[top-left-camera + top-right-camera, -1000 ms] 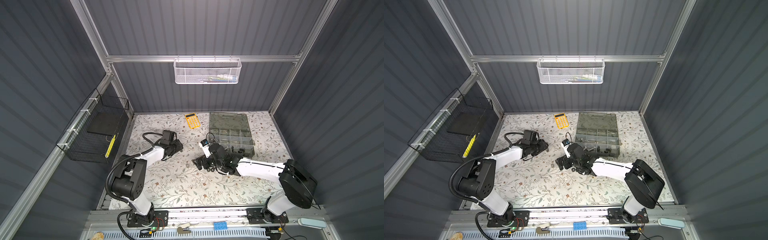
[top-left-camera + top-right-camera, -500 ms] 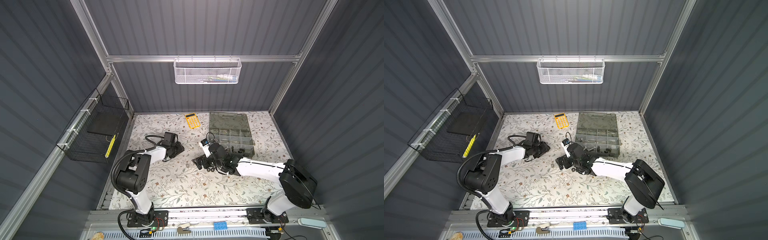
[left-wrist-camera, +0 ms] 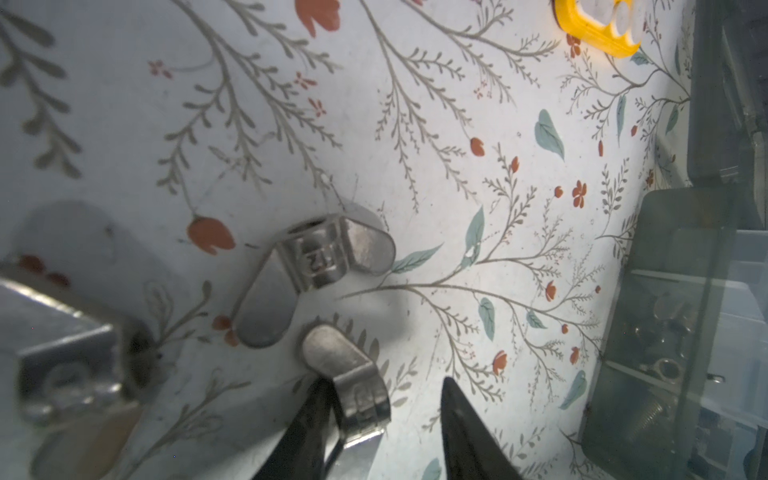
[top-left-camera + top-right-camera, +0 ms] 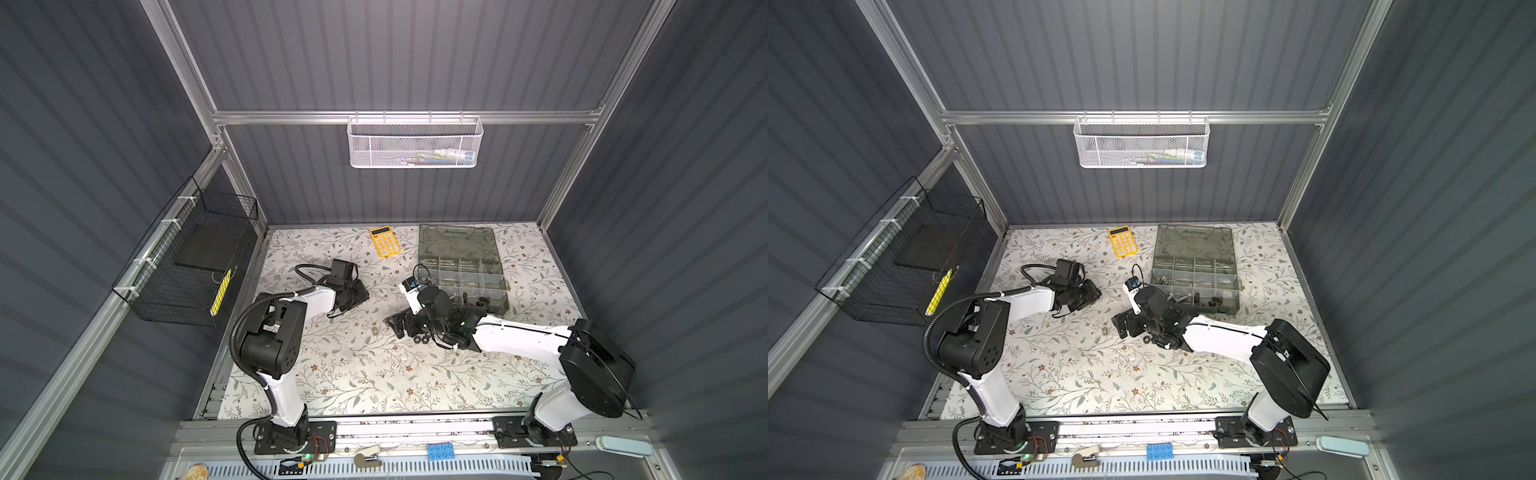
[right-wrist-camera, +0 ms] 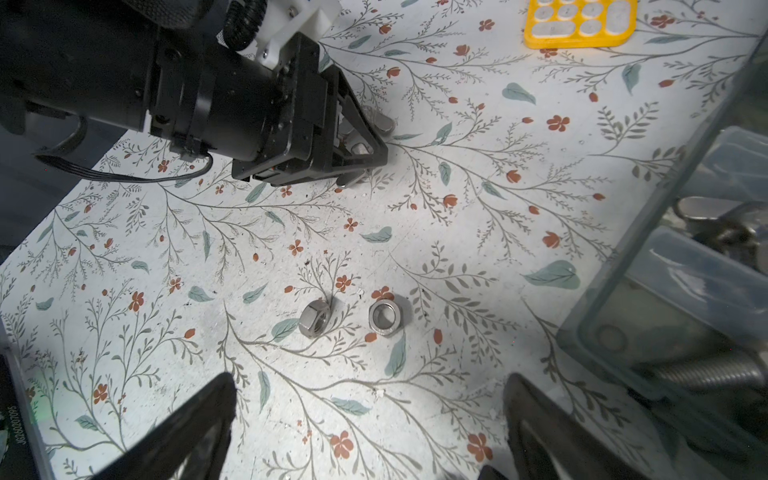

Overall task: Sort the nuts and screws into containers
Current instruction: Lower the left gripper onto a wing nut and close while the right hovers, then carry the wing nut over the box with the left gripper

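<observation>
Cell is dark grey ribbed walls on an aluminium frame, with a floral-print surface (image 4: 353,374) at the bottom. A black wire basket (image 4: 183,266) hangs on the left wall, and a white mesh basket (image 4: 415,143) on the back wall.

The left claw (image 4: 361,294) sits low toward the left edge, about mid-depth. It's partly spread and straddling a silver wing nut (image 3: 347,374). One finger (image 3: 309,432) touches the nut and there's a gap to the other, so nothing is clamped. A second wing nut (image 3: 316,266) lies loose just beside it. A yellow calculator (image 4: 385,247) sits at the back edge.

Around the middle, the right claw (image 5: 370,384) is spread wide and empty, well above the surface. Two hex nuts (image 5: 314,318) lie near each other, not touching, just ahead of it.

The containers (image 4: 459,270) are in the grey organizer box (image 4: 457,245) toward the back right corner, lid flipped toward the back edge. There's some hardware in the front compartments.

The right arm (image 4: 519,336) runs in from the front right corner. The front strip between the two arm bases is metal rail.
</observation>
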Robot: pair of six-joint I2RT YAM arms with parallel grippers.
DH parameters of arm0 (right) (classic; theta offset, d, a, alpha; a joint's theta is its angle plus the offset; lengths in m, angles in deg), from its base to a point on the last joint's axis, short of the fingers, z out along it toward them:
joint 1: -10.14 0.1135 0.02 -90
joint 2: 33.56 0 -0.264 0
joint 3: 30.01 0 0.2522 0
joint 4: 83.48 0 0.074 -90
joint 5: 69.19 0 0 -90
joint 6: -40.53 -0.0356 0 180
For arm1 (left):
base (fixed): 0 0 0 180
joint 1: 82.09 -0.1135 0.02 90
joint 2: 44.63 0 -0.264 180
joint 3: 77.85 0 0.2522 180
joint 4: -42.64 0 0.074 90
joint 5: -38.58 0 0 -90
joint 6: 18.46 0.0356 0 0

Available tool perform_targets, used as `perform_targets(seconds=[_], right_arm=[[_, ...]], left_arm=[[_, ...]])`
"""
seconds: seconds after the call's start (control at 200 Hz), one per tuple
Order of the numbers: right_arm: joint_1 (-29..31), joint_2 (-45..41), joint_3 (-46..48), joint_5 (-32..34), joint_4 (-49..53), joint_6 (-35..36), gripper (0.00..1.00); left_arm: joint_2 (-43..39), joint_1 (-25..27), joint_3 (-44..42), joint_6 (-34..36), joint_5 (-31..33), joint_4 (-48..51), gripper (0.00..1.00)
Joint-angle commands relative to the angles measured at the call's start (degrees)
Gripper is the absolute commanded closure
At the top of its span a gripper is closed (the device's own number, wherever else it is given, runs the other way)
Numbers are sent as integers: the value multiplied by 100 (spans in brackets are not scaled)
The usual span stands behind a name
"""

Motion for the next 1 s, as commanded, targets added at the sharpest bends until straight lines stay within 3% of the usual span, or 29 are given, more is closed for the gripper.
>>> perform_targets(seconds=[0.0, 0.195, 0.475, 0.996], right_arm=[[23, -132, -86, 110, 76, 51, 1], [23, -140, -71, 148, 89, 51, 1], [23, -132, -86, 138, 80, 42, 1], [23, -173, -48, 198, 63, 45, 1]], left_arm=[[209, 1, 19, 163, -27, 369, 57], [224, 35, 116, 331, 40, 546, 60], [478, 280, 647, 917, 628, 1462, 60], [638, 654, 1052, 1276, 1432, 2202, 77]])
